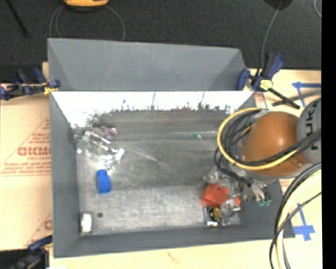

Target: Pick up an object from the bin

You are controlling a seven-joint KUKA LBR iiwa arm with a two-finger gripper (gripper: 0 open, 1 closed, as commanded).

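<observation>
Low at the right of the grey metal bin, the hand hangs over a small red thing.
The red piece looks matte and blocky and sits close against the left side of the hand's shiny metal parts; whether the hand is clenched or released cannot be told. Well apart, at the left, lie a blue plastic block, a crumpled clear plastic piece and a small white thing.
</observation>
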